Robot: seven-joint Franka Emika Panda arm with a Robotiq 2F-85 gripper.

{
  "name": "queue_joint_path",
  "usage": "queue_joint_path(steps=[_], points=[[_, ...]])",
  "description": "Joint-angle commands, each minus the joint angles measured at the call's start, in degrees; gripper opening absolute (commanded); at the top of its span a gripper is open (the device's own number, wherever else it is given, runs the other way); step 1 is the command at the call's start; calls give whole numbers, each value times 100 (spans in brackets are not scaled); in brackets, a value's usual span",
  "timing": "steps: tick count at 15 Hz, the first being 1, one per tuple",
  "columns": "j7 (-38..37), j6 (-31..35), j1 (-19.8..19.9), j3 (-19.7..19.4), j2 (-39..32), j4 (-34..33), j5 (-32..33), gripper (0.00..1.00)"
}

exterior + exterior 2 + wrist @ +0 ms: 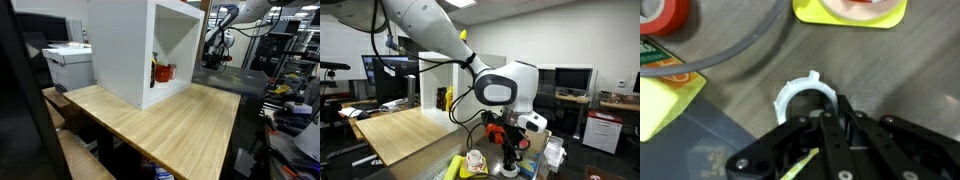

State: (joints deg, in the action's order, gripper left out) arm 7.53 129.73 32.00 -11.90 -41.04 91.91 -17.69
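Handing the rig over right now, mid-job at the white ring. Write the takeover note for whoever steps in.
End effector: low over the grey surface, fingertips at the white ring's right rim. It is nearly shut.
White ring: lying flat on the surface, not lifted.
Nearby: orange tape roll at top left, yellow pad at left, grey cable arcing past.
Done: end effector is at the ring.
Left: probably confirm the grip before any lift.
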Motion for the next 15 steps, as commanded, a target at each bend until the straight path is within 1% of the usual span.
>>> queue_joint_path(steps=[1,5,8,9,10,15], points=[[293,-48,81,129,13,-9,66,6],[626,16,79,167,30,21,145,6],[703,-123,88,164,-61,-122,214,6],[473,-17,53,106,-7,-39,175,6],[476,-18,53,106,-7,-40,181,10],[475,-18,53,106,-7,-41,181,10]])
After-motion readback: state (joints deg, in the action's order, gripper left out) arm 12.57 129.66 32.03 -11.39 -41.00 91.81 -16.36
